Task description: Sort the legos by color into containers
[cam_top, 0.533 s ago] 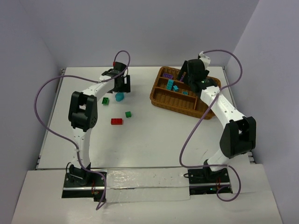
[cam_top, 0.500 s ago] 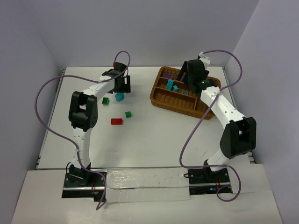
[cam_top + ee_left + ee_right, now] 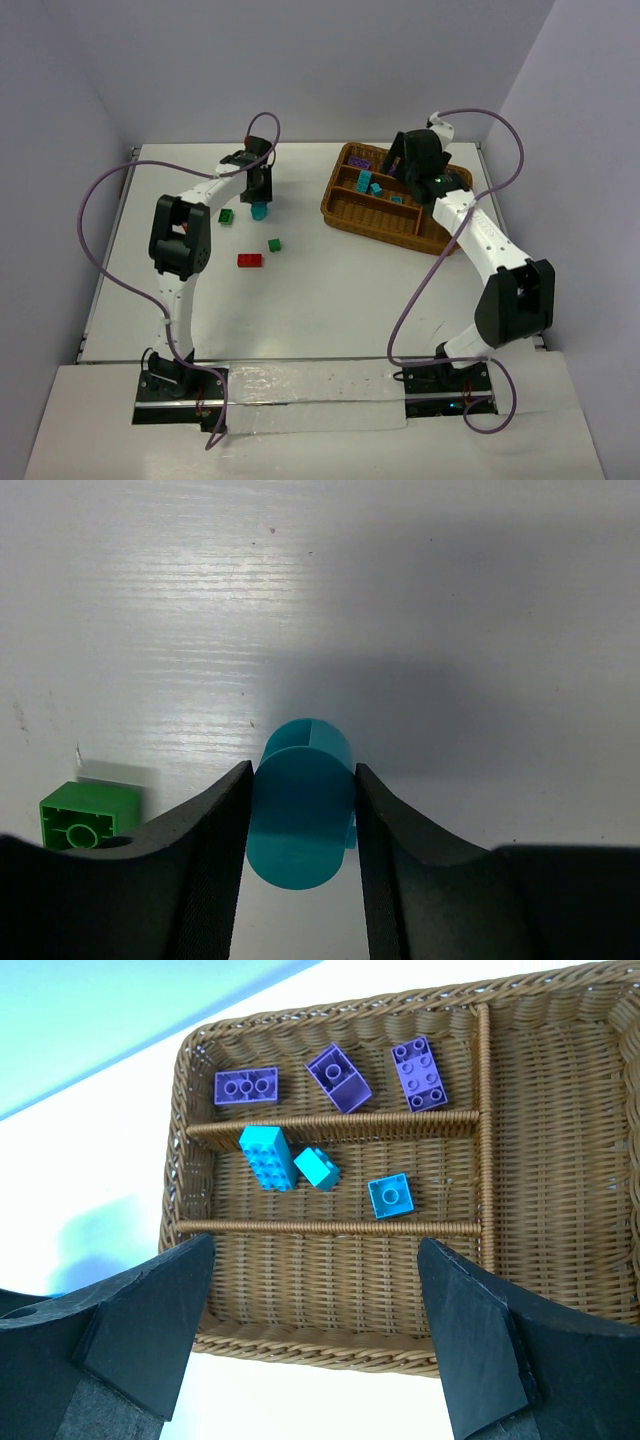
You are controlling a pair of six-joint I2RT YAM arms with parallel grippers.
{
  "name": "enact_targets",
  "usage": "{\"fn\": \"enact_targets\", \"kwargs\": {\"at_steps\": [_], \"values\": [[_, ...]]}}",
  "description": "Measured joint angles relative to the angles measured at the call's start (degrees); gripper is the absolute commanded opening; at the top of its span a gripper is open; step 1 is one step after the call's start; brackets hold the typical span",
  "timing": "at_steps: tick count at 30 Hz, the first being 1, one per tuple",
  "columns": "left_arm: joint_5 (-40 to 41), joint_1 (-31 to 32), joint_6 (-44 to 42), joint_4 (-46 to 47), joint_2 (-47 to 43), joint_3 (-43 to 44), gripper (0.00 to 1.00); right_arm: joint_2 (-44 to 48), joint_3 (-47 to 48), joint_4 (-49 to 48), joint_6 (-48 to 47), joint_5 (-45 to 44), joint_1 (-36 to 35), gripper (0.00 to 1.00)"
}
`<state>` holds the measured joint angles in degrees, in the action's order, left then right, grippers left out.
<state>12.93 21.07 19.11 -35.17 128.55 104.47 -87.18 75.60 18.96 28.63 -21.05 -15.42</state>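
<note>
Evidently the left arm had just committed to its pick. On the table's [image 3: 330,290] left side, a green brick [image 3: 226,215] lay just beside the left gripper [image 3: 260,197], untouched. Half a second before, that gripper had hung broadside over the teal rounded brick [image 3: 300,830]. Now the wrist had kept its heading, and its fingers [image 3: 215,850] had closed in from either side, pressing against the brick's flanks. The brick itself sat in much the same spot as before, seemingly not lifted off the table.

Nearer the robot, a red brick [image 3: 249,260] and a second green brick [image 3: 274,244] waited loose, well apart from the tray [image 3: 330,1350].

To the right, three purple bricks [image 3: 337,1064] filled the tray's far slot and three teal bricks [image 3: 266,1157] the middle one. The right gripper [image 3: 315,1255] hovered above it, fingers spread wide and holding nothing, shifted only slightly from where it had been.

By my reading, the closing grip meant the grasp was made. What remained was to lift and carry the piece across to the teal slot. The rounded sides could slip if the squeeze was off-centre.
</note>
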Motion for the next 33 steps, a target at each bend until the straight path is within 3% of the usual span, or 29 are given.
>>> {"fn": "enact_targets", "kwargs": {"at_steps": [2,5,7,19,26,33], "values": [[0.0,0.1,0.0,0.0,0.0,0.0,0.25,0.6,-0.1,0.1,0.0,-0.2,0.0,0.89],[0.0,0.5,0.1,0.0,0.0,0.0,0.06,1.8,-0.2,0.2,0.0,-0.4,-0.1,0.89],[-0.3,0.7,0.2,0.0,0.0,0.0,0.01,2.7,-0.3,0.2,-0.1,-0.6,-0.1,0.89],[-5.5,2.0,4.0,1.1,-6.2,1.1,0.0,8.8,-2.8,0.3,-0.5,-1.1,-0.1,0.89],[-8.6,4.9,6.7,4.6,-7.4,9.4,0.0,12.7,-5.4,0.6,-1.2,-1.6,-0.2,0.89],[-13.5,7.7,10.9,10.4,-1.7,22.6,0.0,20.0,-9.1,0.9,-1.4,-2.2,-0.2,0.89]]}}
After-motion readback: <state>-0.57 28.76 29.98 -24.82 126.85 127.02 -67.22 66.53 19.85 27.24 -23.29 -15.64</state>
